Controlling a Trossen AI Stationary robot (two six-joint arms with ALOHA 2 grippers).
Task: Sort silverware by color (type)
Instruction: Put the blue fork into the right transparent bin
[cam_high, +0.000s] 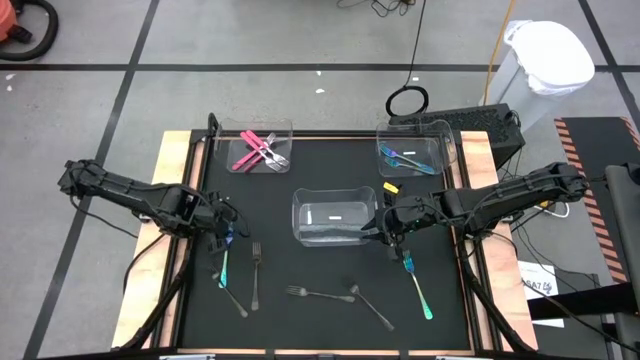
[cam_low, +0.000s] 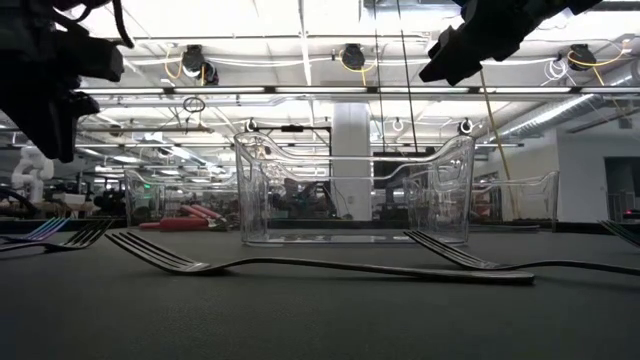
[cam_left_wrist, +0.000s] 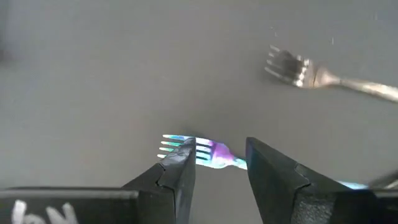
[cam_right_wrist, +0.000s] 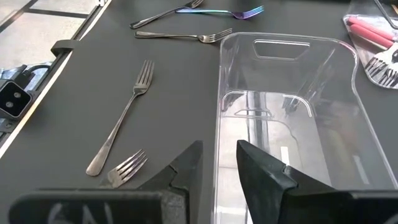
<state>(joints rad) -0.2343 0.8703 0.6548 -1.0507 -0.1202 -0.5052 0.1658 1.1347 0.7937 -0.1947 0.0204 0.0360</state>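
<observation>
An iridescent teal fork (cam_high: 223, 266) lies flat on the black mat at the left. My left gripper (cam_high: 222, 238) hangs open above its tines, pointing steeply down. In the left wrist view the fork's head (cam_left_wrist: 208, 152) shows on the mat between the two fingers, untouched. My right gripper (cam_high: 386, 226) hovers open above the right rim of the middle clear bin (cam_high: 300, 235), well over it in the low view (cam_low: 470, 45). Another iridescent fork (cam_high: 417, 286) lies on the mat below it. Grey forks (cam_high: 256, 276) (cam_high: 312, 294) lie near the front edge.
A clear bin at the far left holds pink-handled pieces (cam_high: 258, 150). A clear bin at the far right holds iridescent pieces (cam_high: 408, 158). A grey fork (cam_left_wrist: 311, 73) lies close to the left gripper. The wooden table border (cam_high: 165, 200) frames the mat.
</observation>
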